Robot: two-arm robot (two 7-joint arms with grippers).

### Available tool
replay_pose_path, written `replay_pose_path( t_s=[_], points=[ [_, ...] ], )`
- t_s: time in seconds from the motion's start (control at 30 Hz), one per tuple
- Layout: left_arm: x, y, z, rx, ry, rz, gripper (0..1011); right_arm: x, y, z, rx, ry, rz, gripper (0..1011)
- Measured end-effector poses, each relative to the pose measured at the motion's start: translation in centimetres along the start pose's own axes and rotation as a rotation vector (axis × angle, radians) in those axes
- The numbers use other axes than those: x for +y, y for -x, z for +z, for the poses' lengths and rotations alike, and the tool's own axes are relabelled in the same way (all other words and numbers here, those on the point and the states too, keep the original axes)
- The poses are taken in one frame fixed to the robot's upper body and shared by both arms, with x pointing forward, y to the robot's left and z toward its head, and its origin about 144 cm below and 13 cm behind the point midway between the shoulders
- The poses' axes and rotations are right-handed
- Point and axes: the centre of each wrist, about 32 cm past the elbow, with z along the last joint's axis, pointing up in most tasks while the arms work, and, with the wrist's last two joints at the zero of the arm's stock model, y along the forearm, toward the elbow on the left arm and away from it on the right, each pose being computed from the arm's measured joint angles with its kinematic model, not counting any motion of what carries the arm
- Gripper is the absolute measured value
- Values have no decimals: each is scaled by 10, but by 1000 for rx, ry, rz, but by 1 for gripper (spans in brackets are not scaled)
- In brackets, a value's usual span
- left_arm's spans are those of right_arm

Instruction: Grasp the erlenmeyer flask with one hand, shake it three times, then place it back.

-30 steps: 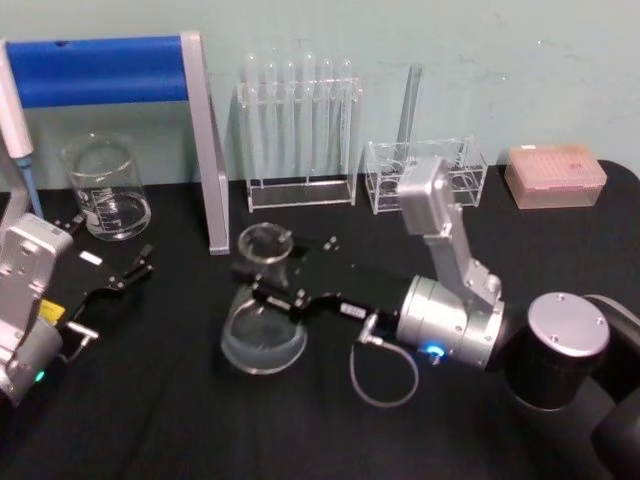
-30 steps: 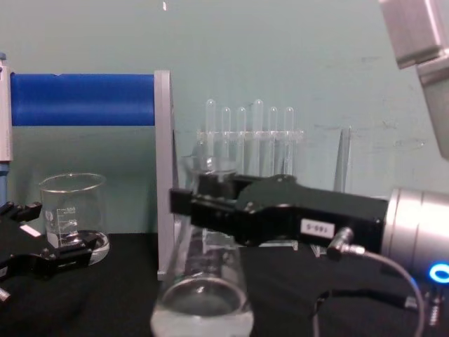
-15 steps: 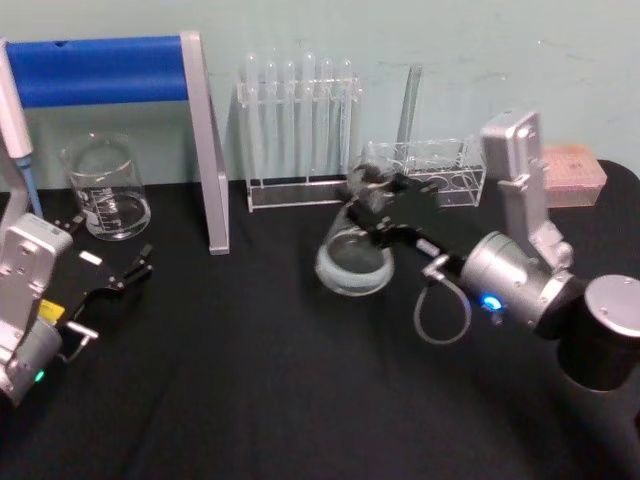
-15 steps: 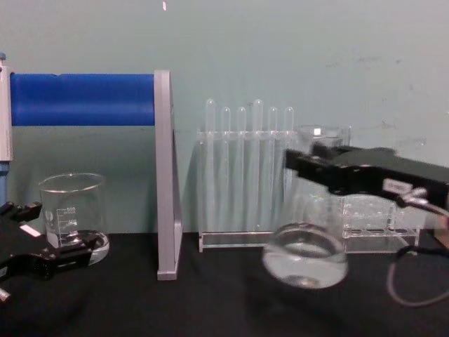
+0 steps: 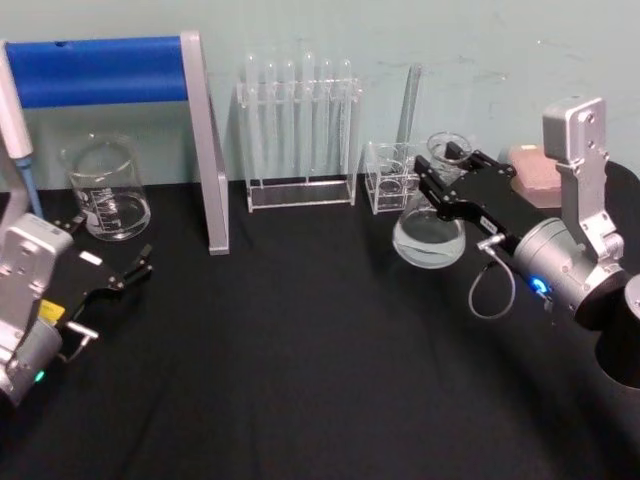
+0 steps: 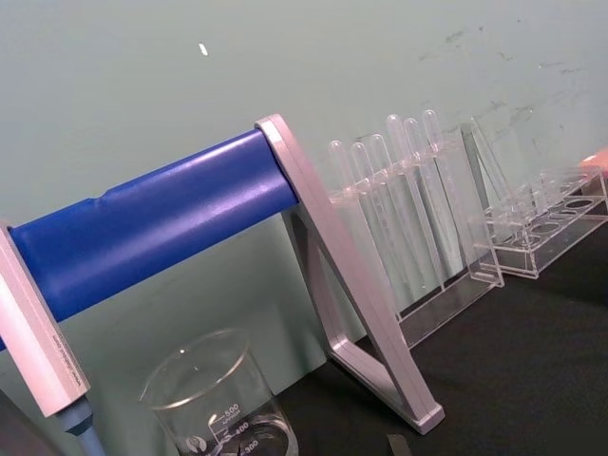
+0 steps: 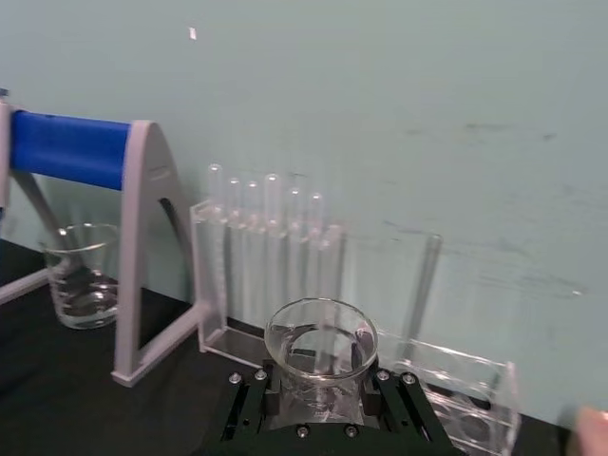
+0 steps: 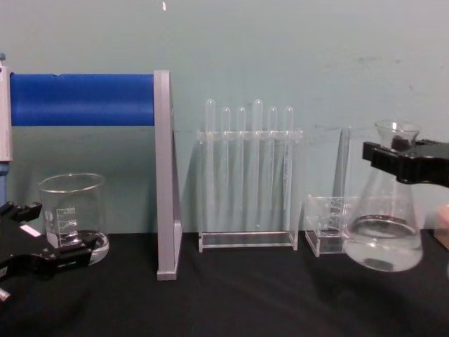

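The clear glass conical erlenmeyer flask (image 5: 430, 232) hangs on the robot's right side, just in front of a small clear plastic rack (image 5: 384, 183). In the chest view its wide base seems to sit slightly tilted and clear of the black tabletop (image 5: 300, 350). The black right gripper (image 5: 443, 178) has its flat jaws closed on the narrow neck just under the flared rim, as the right wrist view shows from above. I judge that the best place to hold it, since the rim stops the neck from sliding down through the jaws. The glass is stiff, smooth and breakable, so it would likely slip in a loose grip and chip on a hard knock. What looks like a little clear liquid lies in the base, keeping the weight low and apt to slosh when shaken. No marks on its side can be read here. Further left stands a clear rack of tall thin test tubes (image 5: 300, 130), then a blue cylinder on a grey angled frame (image 5: 100, 70). Beside that is a straight-sided glass beaker (image 6: 214, 404) with white graduations that seem to read 400 and 300. The black left gripper (image 5: 112, 272) rests near the beaker, fingers spread and holding nothing, and its small white label is unreadable.
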Motion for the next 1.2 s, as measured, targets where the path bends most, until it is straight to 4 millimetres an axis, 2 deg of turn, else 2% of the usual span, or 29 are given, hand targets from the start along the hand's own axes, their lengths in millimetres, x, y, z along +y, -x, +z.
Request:
replay_pose_path(
  t_s=[0.27, 0.5, 0.63, 0.73, 0.9, 1.2],
  points=[
    [0, 0, 0, 0, 0, 0, 1001, 2, 5, 0, 0, 10, -8, 449],
    [0, 0, 0, 0, 0, 0, 1001, 10, 22, -1, 6, 17, 64, 449],
    [0, 0, 0, 0, 0, 0, 1001, 18, 40, -1, 14, 18, 144, 449],
    [0, 0, 0, 0, 0, 0, 1001, 20, 45, -1, 16, 18, 163, 449],
    [0, 0, 0, 0, 0, 0, 1001, 26, 64, -1, 20, 17, 239, 449],
    [0, 0, 0, 0, 0, 0, 1001, 31, 79, -1, 25, 16, 296, 449]
  ],
)
